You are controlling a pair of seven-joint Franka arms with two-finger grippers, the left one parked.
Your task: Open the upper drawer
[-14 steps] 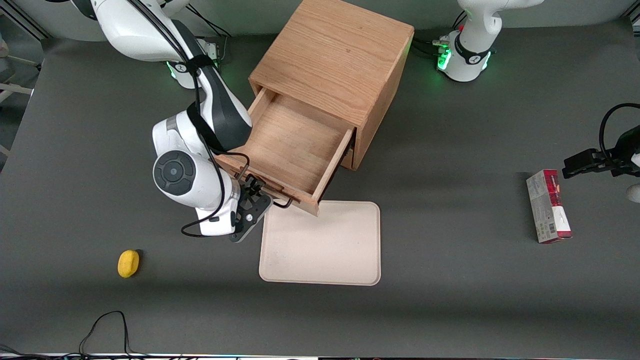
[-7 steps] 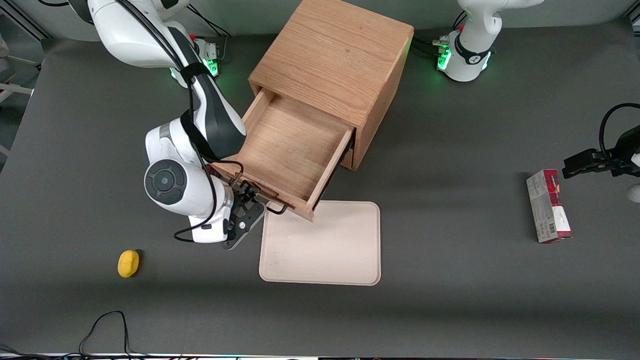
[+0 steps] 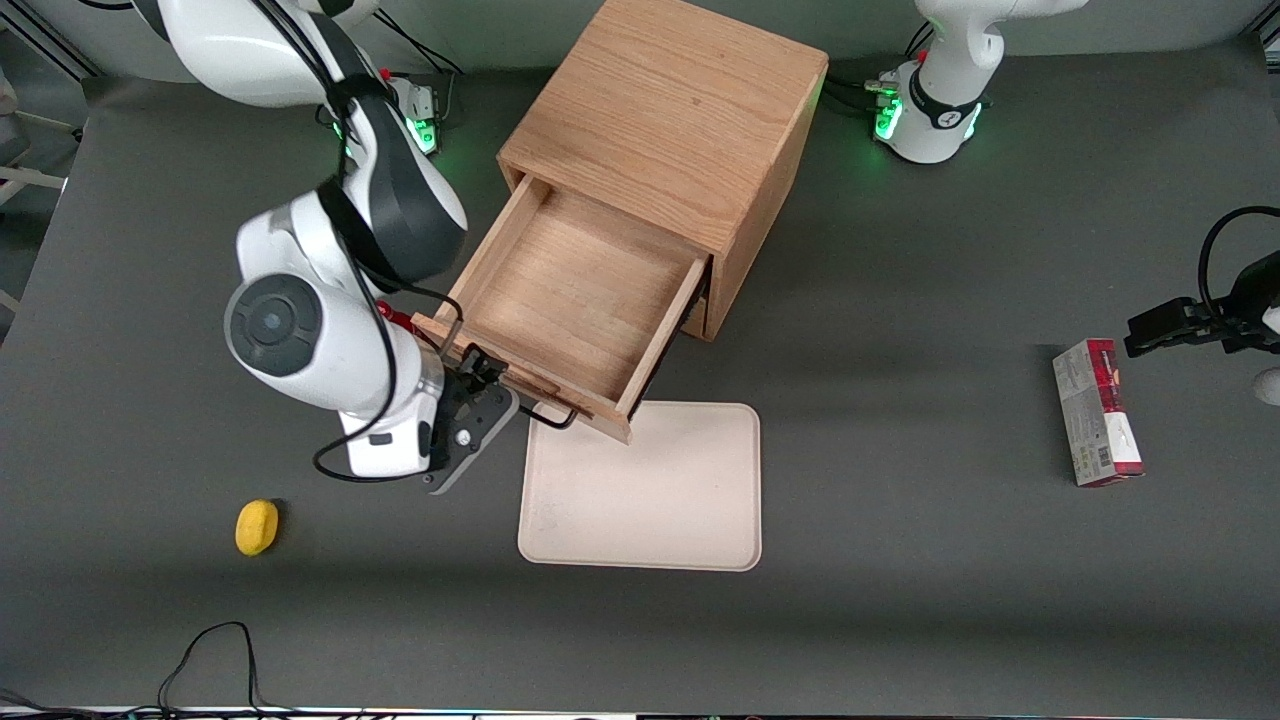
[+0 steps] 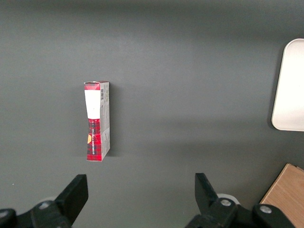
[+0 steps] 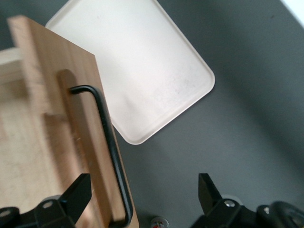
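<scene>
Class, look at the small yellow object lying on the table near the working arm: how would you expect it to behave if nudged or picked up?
The yellow object looks rounded, so a nudge would probably roll it. It seems small and likely light, though smooth curves might slip in a grip. The pincer is open at the upper drawer, well apart from it.

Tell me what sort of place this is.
Likely a robot manipulation lab: a dark mat-covered table, arms bolted on, the hand open beside the pulled-out upper drawer, and a tray.
</scene>
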